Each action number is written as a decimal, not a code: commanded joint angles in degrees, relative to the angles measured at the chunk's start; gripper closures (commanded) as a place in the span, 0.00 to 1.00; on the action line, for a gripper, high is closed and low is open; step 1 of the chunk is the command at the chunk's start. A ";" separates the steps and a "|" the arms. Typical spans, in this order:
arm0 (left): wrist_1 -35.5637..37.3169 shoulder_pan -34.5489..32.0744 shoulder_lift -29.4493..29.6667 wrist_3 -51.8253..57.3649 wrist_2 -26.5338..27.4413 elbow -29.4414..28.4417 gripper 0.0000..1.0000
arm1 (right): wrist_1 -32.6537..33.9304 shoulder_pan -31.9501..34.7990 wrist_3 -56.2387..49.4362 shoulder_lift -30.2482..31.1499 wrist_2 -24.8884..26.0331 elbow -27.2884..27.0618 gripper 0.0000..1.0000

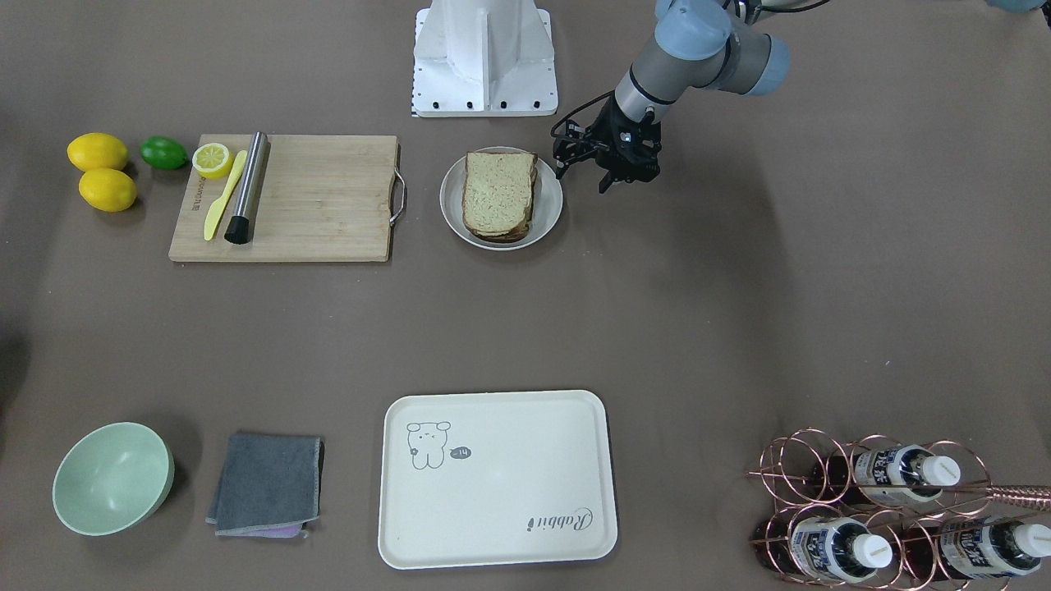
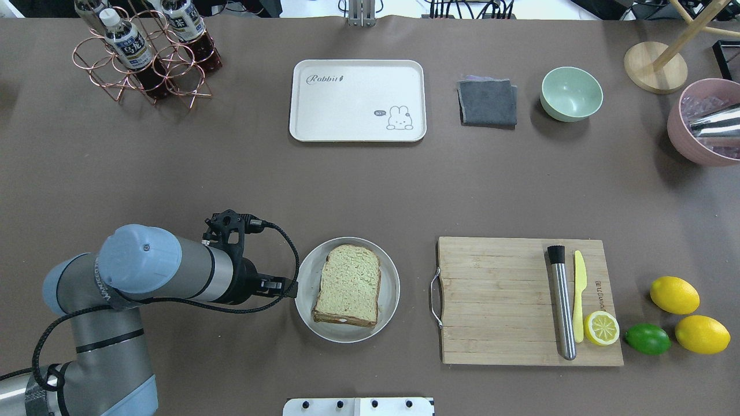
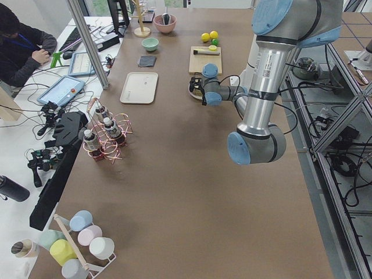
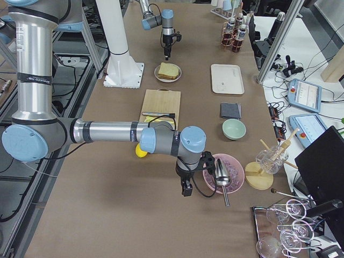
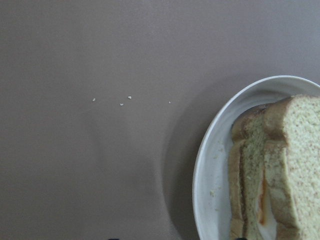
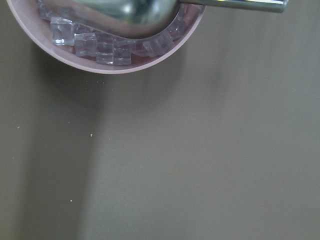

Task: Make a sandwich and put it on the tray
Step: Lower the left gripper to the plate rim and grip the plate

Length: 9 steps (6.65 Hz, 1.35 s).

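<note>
- front-facing view: the left gripper (image 1: 585, 179) points down over the table, fingers spread apart with nothing between them. the sandwich (image 1: 498, 195) lies on a round plate (image 1: 453, 215) just beside the gripper, on the robot's right of it, and does not touch it. the tray (image 1: 509, 468) lies well apart from the gripper, across the table on the side away from the robot. the sandwich is not on the tray.
- overhead view: the gripper's tips are near the plate's rim. the sandwich sits just past that rim to the gripper's right, its top slice of bread facing up. a cutting board (image 2: 497, 300) lies further off on the same side, beyond the plate. the tray is ahead of the gripper and well apart from it.
- left side view: the near arm reaches out to the plate, and its gripper is too small here to judge.
- right side view: the right gripper (image 4: 186, 188) hangs just beside a pink bowl (image 4: 240, 174) that has a metal scoop (image 4: 221, 172) in it. i cannot tell whether this gripper is released or clenched. far off, the left gripper hangs above the table just beyond the plate.
- left wrist view: the plate and sandwich lie to one side below the gripper. the sandwich shows edge-on as two slices with the egg (image 5: 263, 200), white and orange, between them. a few crumbs (image 5: 122, 102) dot the table under the gripper.
- right wrist view: the pink bowl's rim, some ice cubes (image 6: 102, 49) and the scoop lie at the top edge. the fingers are out of frame.
</note>
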<state>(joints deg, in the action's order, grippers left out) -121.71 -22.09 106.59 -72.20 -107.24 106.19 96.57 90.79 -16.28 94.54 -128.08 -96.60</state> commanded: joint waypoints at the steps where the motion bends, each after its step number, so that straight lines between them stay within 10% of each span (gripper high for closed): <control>1: -2.81 0.03 0.55 -0.04 0.01 -2.29 0.37 | -0.07 0.00 -0.07 0.03 0.11 0.01 0.00; 9: -4.76 -0.06 4.06 -3.12 0.01 -6.61 0.49 | -0.07 0.00 -0.07 0.03 0.20 0.19 0.00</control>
<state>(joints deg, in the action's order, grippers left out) -126.41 -22.15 110.24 -75.34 -107.23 100.04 96.50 90.79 -16.35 94.55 -127.88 -96.43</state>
